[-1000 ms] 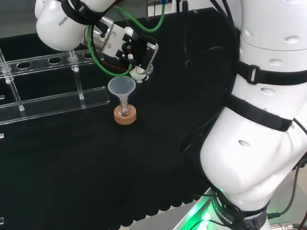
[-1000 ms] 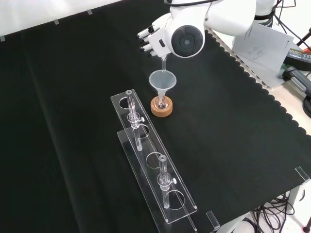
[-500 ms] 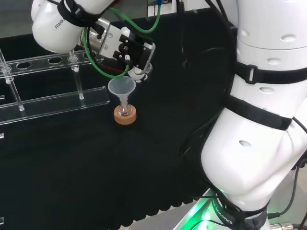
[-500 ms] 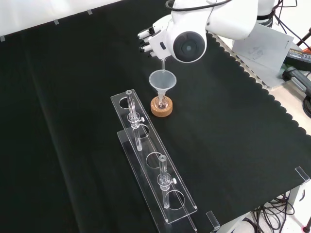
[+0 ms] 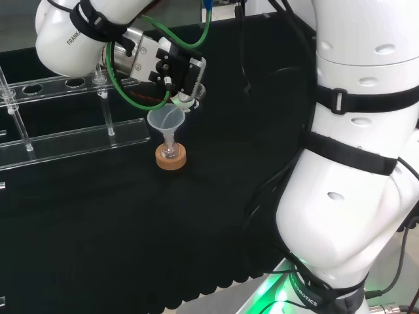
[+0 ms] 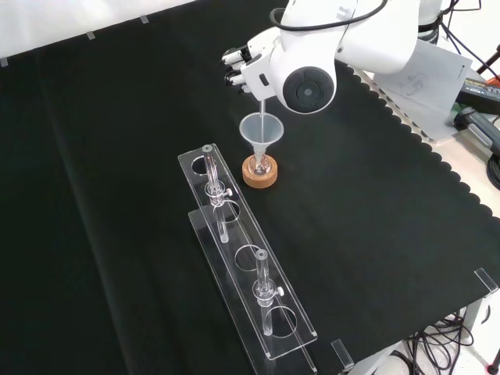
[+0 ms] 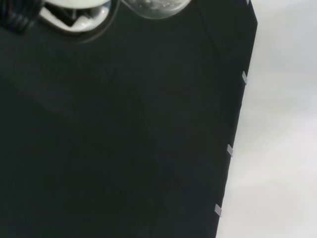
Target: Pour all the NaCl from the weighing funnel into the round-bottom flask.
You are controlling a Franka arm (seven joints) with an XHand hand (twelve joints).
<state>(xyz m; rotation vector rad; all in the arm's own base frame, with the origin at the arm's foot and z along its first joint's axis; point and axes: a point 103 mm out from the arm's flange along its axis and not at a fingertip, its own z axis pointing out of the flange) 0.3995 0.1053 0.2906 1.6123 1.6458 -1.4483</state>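
Note:
A small round-bottom flask [image 5: 171, 152] sits on a cork ring [image 5: 171, 159] with a clear plastic funnel [image 5: 165, 119] in its neck. My hand [image 5: 175, 72] hovers just above and to the right of that funnel in the head view, shut on the clear weighing funnel [image 5: 185, 101], which tilts down toward the funnel's mouth. From the front, the weighing funnel's thin stem [image 6: 262, 105] points into the funnel [image 6: 260, 131] above the flask [image 6: 259, 166]; the fingers [image 6: 238, 66] show left of the arm's capped link [image 6: 310, 86]. In the wrist view the weighing funnel's bowl [image 7: 156, 5] holds white grains.
One long clear two-tier rack with clear posts lies in front of the flask in the front view, left of it in the head view [image 5: 72, 140]. The cloth's scalloped edge [image 6: 406, 148], papers and cables lie at the front view's right.
The hand and wrist link have shifted slightly left in the head view and tilted a little more; the weighing funnel's tip stays over the funnel. Flask and rack have not moved.

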